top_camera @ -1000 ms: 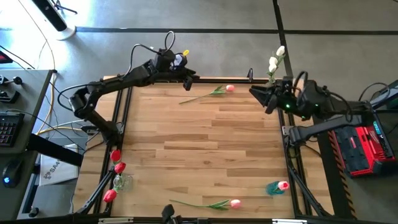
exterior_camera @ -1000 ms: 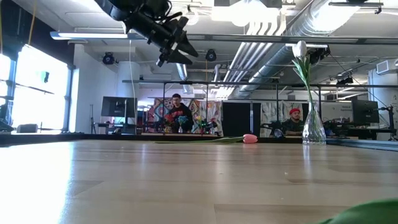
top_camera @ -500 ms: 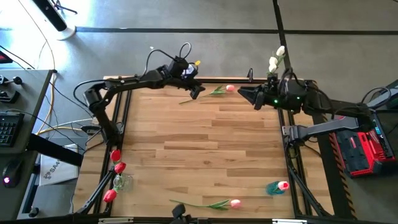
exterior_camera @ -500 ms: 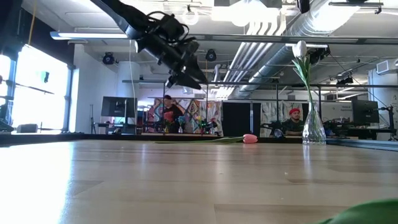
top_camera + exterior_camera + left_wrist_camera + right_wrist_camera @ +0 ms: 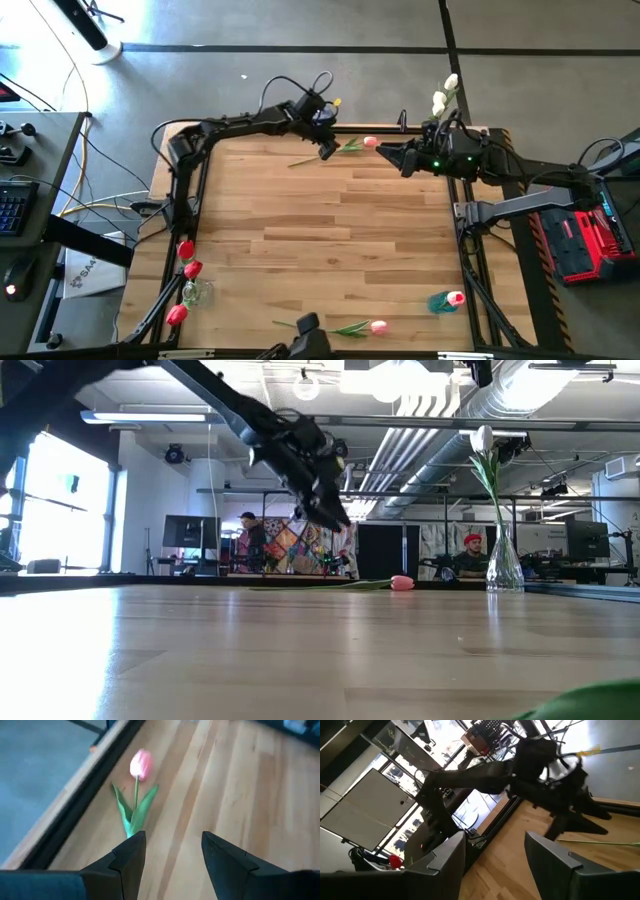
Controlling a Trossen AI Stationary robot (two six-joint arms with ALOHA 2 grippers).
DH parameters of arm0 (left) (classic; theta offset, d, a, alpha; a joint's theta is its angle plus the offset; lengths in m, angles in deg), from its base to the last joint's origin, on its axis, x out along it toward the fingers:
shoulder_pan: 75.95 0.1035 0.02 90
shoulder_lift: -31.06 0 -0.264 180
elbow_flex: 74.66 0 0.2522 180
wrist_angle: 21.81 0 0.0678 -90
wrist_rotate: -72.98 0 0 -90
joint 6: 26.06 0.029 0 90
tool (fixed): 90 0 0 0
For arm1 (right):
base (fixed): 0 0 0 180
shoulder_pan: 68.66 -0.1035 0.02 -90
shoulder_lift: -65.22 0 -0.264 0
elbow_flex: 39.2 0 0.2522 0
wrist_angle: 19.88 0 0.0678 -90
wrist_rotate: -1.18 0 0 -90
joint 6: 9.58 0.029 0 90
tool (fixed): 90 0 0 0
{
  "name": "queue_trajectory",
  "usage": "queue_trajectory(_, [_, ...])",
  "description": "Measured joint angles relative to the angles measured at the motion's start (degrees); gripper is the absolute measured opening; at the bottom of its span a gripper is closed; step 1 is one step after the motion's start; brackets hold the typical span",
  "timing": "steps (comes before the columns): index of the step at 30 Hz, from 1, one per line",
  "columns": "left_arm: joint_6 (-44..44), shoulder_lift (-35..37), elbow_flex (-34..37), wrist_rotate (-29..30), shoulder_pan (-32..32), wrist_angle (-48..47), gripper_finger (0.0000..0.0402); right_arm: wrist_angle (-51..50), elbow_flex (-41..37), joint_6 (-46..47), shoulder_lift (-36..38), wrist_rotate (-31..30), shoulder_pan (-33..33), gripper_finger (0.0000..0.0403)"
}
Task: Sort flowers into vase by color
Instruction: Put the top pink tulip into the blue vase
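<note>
1. The pink tulip [image 5: 368, 143] lies at 12 o'clock on the table [image 5: 330, 240], stem pointing to 9 o'clock.
2. The left gripper [image 5: 327, 152] hovers over that stem with fingers spread and nothing between them.
3. The right gripper [image 5: 384, 153] hangs just beside the bud, toward 3 o'clock, with jaws apart and empty.
4. White tulips [image 5: 443, 95] stand in a vase [image 5: 504, 568] at 1 o'clock.
5. Red tulips [image 5: 186, 268] sit in a vase at 8 o'clock.
6. A second pink tulip [image 5: 376, 326] lies at 6 o'clock, and another [image 5: 455, 298] sits in a blue vase [image 5: 439, 302] at 5 o'clock.
7. Since a second ago, the left gripper has swung over from 11 o'clock down toward the stem, and the right gripper has moved in from the 1 o'clock vase.
</note>
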Motion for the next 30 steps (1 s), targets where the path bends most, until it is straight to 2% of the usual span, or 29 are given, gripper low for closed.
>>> queue_trajectory(10, [9.7, -8.8, -0.7, 3.4, 1.7, -0.8, 0.0182, 0.0, 0.0, 1.5, 0.0, -0.5, 0.0, 0.0193])
queue_trajectory(13, [12.6, -9.9, -0.7, 1.4, 2.1, -1.4, 0.0182, 0.0, 0.0, 1.5, 0.0, -1.0, 0.0, 0.0193])
queue_trajectory(18, [11.6, -9.6, -0.8, 0.3, 2.3, -1.1, 0.0182, 0.0, 0.0, 2.5, 0.0, -3.0, 0.0, 0.0193])
queue_trajectory(23, [7.3, -9.6, -0.8, 1.9, 2.6, -6.5, 0.0181, 0.0, 0.0, 4.1, 0.0, -3.2, 0.0, 0.0193])
queue_trajectory(30, [10.7, -9.7, -0.8, 5.0, 2.7, -14.1, 0.0181, 0.0, 0.0, 4.5, 0.0, -3.2, 0.0, 0.0193])
